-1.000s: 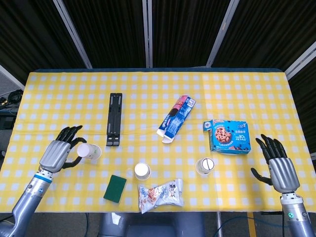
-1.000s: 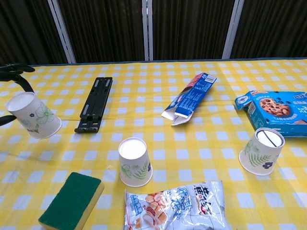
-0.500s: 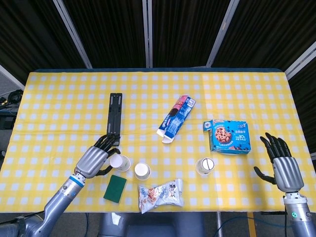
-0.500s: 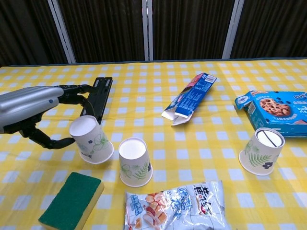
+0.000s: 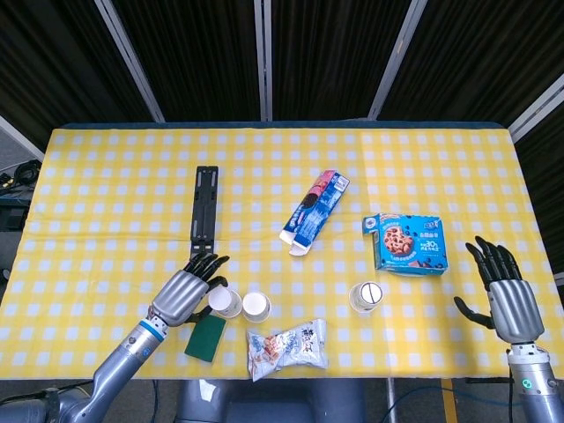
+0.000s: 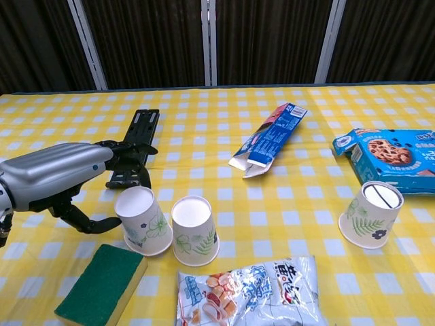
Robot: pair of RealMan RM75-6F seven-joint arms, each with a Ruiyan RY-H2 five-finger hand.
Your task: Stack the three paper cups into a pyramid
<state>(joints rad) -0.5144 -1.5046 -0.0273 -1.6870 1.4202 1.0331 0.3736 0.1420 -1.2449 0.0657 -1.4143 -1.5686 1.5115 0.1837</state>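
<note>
Three white paper cups with green leaf prints stand upside down on the yellow checked tablecloth. My left hand (image 6: 61,178) (image 5: 183,297) holds the left cup (image 6: 144,221) (image 5: 226,301), which is slightly tilted, with the thumb in front and the fingers behind. This cup touches the middle cup (image 6: 195,231) (image 5: 256,306). The third cup (image 6: 370,214) (image 5: 367,296) stands alone further right. My right hand (image 5: 506,298) hovers open at the table's right edge, well away from the cups; only the head view shows it.
A green sponge (image 6: 100,286) lies just in front of the left cup, with a snack bag (image 6: 248,291) in front of the middle cup. Behind the cups are a black bracket (image 6: 132,146), a blue carton (image 6: 268,139) and a cookie box (image 6: 387,151).
My left hand carried its cup from the far left rightward and brought it down against the middle cup. The right hand barely moved and stays open.
</note>
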